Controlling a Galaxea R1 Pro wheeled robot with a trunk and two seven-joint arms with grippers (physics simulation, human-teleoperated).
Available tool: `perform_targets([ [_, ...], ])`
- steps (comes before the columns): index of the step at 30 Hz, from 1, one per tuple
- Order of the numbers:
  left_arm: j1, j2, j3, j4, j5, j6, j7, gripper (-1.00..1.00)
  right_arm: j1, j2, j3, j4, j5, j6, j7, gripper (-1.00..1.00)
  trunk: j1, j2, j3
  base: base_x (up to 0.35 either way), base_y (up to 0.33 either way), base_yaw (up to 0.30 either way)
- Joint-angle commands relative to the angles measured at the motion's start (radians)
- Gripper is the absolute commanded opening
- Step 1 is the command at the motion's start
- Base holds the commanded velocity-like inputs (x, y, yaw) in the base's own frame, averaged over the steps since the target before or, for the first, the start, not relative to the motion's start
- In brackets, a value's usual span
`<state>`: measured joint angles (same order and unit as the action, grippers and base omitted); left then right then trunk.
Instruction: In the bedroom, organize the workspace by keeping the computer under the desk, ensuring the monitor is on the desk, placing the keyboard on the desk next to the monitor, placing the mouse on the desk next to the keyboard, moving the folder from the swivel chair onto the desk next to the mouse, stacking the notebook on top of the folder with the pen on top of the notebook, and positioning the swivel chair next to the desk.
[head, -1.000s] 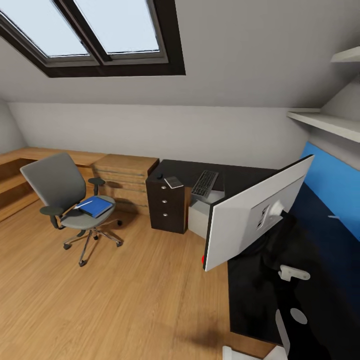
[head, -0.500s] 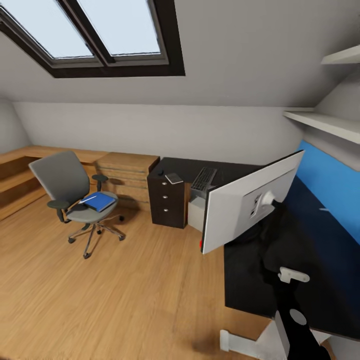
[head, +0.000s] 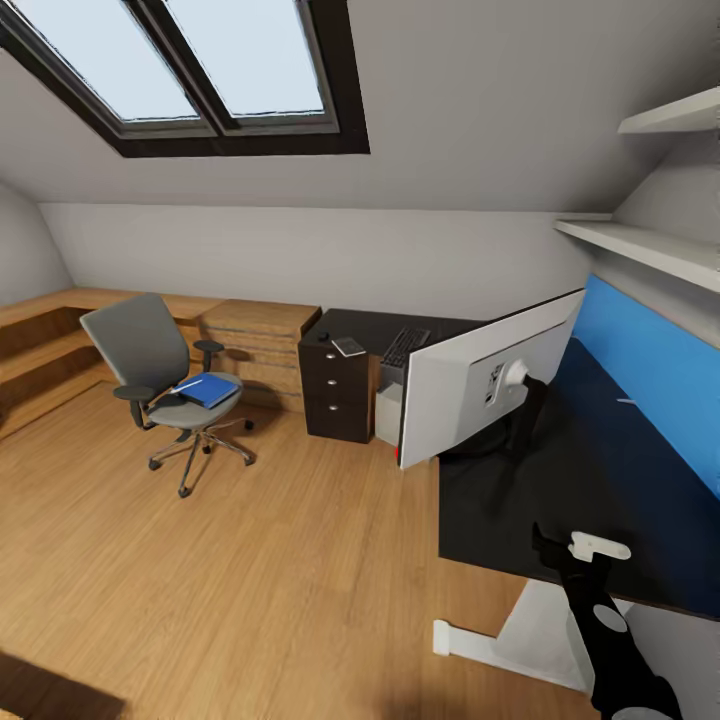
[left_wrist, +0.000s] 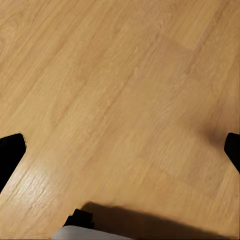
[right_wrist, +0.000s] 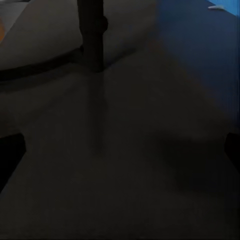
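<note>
The grey swivel chair (head: 150, 365) stands on the wood floor left of the black desk (head: 580, 480), with the blue folder (head: 210, 390) on its seat. The monitor (head: 480, 390) stands on the desk with its light back towards me. Further along the desk lie the keyboard (head: 402, 347), the notebook (head: 348, 346) and the mouse (head: 323, 337). The grey computer (head: 388, 412) sits under the desk. A thin white stick that looks like the pen (head: 625, 402) lies by the blue panel. My left gripper (left_wrist: 120, 150) hangs open over the floor. My right gripper (right_wrist: 120, 150) is open over the desk.
A blue upright panel (head: 660, 370) backs the desk, with white shelves (head: 640, 245) above it. A light-wood drawer chest (head: 255, 335) and low open wooden shelves (head: 40, 340) line the far wall. The black drawer unit (head: 335, 395) stands beside the computer. Open floor (head: 250, 580) lies ahead.
The whole picture has shifted: the camera has backed away and turned, so chair and desk look smaller and the desk's white foot shows. None of the things has moved.
</note>
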<state>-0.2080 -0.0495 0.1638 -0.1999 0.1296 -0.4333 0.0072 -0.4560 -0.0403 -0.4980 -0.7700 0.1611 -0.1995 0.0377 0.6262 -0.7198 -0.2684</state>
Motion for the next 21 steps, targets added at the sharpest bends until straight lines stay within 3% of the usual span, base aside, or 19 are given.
perform_targets([
  [1,-0.001,0.0,-0.001,0.001,0.007,-0.003,0.0,1.0,-0.016,-0.003,-0.004,0.013,0.011,-0.001,0.004,1.0,0.0,-0.001,-0.001,-0.318,0.0,0.0],
  [8,-0.001,0.0,0.0,0.001,0.008,-0.007,0.001,1.0,-0.144,-0.02,-0.001,0.106,0.019,0.038,-0.03,1.0,0.0,-0.001,-0.001,-0.171,0.0,0.0],
  [12,-0.001,0.001,0.0,0.001,0.009,-0.008,0.002,1.0,-0.209,-0.022,0.009,0.122,0.022,0.138,-0.056,1.0,0.0,-0.001,-0.001,-0.049,0.0,0.0],
  [15,-0.001,0.001,0.002,0.0,0.01,-0.008,0.002,1.0,-0.276,-0.024,0.023,0.129,0.024,0.258,-0.07,1.0,0.0,-0.001,-0.001,-0.019,0.0,0.0],
  [21,-0.001,0.001,0.003,-0.001,0.011,-0.008,0.002,1.0,-0.364,-0.024,0.03,0.164,0.025,0.34,-0.08,1.0,0.0,-0.001,-0.001,-0.007,0.0,0.0],
])
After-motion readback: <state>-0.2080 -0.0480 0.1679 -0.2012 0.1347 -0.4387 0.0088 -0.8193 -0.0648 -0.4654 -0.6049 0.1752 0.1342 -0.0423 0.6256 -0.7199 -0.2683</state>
